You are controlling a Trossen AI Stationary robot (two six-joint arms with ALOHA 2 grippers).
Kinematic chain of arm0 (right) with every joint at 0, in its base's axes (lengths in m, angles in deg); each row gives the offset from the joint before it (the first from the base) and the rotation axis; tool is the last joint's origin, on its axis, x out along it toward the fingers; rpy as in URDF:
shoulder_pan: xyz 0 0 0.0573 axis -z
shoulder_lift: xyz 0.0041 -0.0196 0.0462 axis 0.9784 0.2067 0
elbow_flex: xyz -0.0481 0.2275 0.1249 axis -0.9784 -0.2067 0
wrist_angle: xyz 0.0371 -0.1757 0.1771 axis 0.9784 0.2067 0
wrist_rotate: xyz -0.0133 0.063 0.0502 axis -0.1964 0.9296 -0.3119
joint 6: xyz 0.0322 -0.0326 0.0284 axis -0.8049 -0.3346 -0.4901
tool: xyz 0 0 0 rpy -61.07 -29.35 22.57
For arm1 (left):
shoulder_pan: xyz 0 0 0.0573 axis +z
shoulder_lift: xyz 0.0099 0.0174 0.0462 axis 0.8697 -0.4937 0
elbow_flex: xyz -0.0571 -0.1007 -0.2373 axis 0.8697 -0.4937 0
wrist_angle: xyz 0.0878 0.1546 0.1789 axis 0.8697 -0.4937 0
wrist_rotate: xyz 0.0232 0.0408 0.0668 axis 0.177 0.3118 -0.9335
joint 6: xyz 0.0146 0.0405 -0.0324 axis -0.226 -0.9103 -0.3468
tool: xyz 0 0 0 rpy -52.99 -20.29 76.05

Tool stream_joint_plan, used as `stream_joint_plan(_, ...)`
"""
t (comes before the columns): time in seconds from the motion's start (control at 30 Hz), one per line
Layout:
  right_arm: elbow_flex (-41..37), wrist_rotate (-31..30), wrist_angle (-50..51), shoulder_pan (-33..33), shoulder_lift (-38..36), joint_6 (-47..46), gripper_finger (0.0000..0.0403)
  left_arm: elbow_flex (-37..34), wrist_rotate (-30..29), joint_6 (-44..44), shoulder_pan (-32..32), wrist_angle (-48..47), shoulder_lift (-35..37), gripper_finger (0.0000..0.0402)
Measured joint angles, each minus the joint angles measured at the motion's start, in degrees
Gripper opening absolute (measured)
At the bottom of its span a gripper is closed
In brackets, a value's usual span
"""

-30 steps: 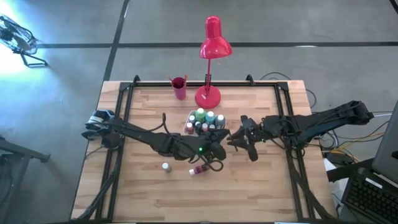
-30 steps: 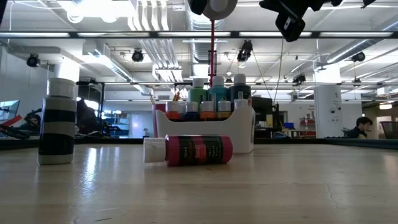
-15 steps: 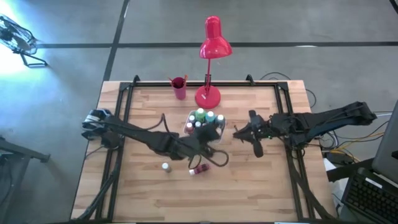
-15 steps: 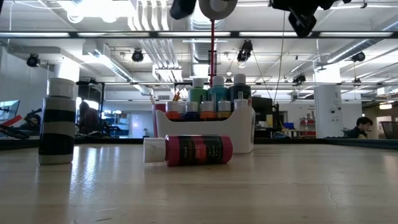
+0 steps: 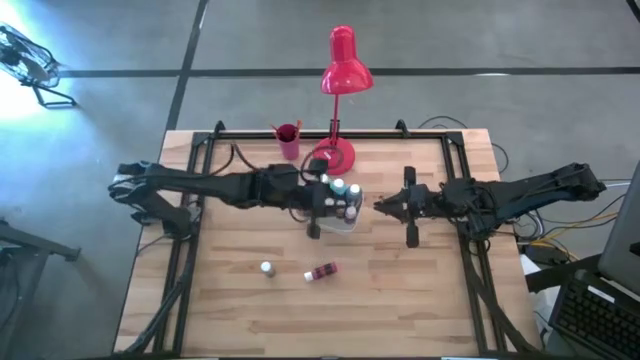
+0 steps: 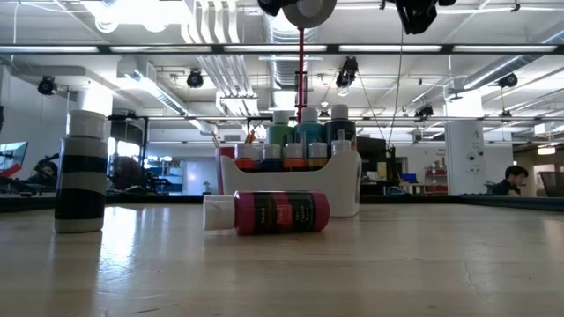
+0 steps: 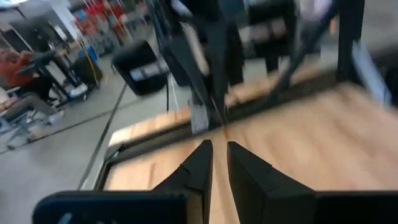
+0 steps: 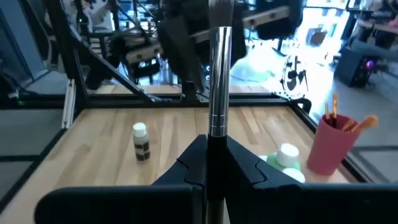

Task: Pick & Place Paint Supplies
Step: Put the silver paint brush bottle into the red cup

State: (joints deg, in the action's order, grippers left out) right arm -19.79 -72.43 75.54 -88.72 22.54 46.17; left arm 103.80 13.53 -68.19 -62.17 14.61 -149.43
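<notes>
Brush [image 8: 219, 68] sits clamped in our right pincer [image 8: 211, 155] above the surface [image 5: 400, 300], presumably bound for storage; our left pincer [image 7: 216, 163], nearly together and empty, hovers over the tray [image 5: 340, 226] of bottles [image 5: 338, 190].

Table [image 5: 420, 290]: tray [image 6: 348, 189] of bottles mid-table; lamp [image 5: 338, 70] and cup [image 5: 288, 140] behind it; my end effectors either side; before it, one bottle lying [image 5: 322, 271], one upright [image 5: 267, 268] to its left.
</notes>
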Motion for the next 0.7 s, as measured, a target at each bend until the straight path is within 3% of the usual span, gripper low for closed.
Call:
stream_joint_plan(0.17, -0.01, 0.01, -3.31, -2.40, 2.31, 4.03, 0.0018, -6.19, 3.96, 9.72, 1.87, 21.47, 0.08, 0.0053)
stream_joint_plan(0.27, -0.01, -0.28, -6.33, -3.38, 3.27, 5.99, 0.0018, -8.41, 6.24, 10.78, 2.24, 29.37, -0.18, 0.0053)
stream_joint_plan(0.43, 0.01, -3.48, -10.46, -3.87, 3.37, 9.96, 0.0018, -8.23, 8.11, 11.07, 2.16, 31.31, -0.20, 0.0071)
stream_joint_plan(0.7, 0.03, -4.54, -18.84, -3.73, 5.61, 14.63, 0.0018, -4.32, 8.56, 9.99, 2.18, 31.52, -3.36, 0.0157)
